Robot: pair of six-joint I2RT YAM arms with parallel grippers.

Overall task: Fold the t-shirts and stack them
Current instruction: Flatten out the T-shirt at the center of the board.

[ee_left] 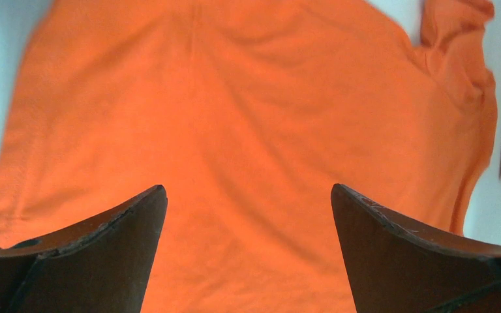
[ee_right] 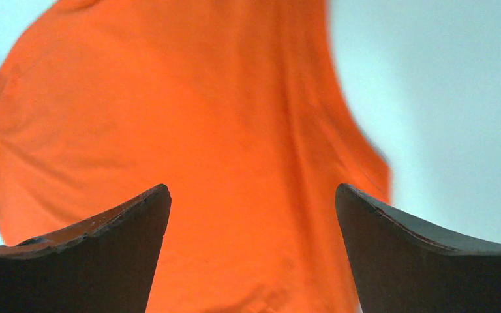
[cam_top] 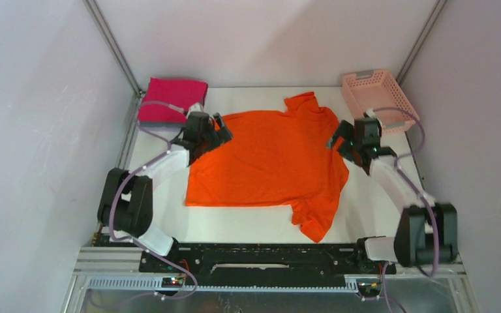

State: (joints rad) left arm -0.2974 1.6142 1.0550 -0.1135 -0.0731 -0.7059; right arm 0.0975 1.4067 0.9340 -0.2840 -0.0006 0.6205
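An orange t-shirt (cam_top: 271, 160) lies spread flat on the white table, one sleeve toward the back, the other toward the front. A folded magenta t-shirt (cam_top: 169, 98) sits at the back left corner, on a grey folded layer. My left gripper (cam_top: 222, 130) hovers open over the shirt's left edge; the left wrist view shows orange cloth (ee_left: 248, 130) below its spread fingers (ee_left: 130, 228). Open as well, my right gripper (cam_top: 336, 140) hangs over the shirt's right edge, with orange cloth (ee_right: 189, 130) between and beneath its fingers (ee_right: 124, 235). Neither holds anything.
A pale pink lattice basket (cam_top: 377, 98) stands at the back right corner, just behind the right arm. White walls enclose the table (cam_top: 378, 215) on three sides. The arm bases sit on a black rail at the near edge.
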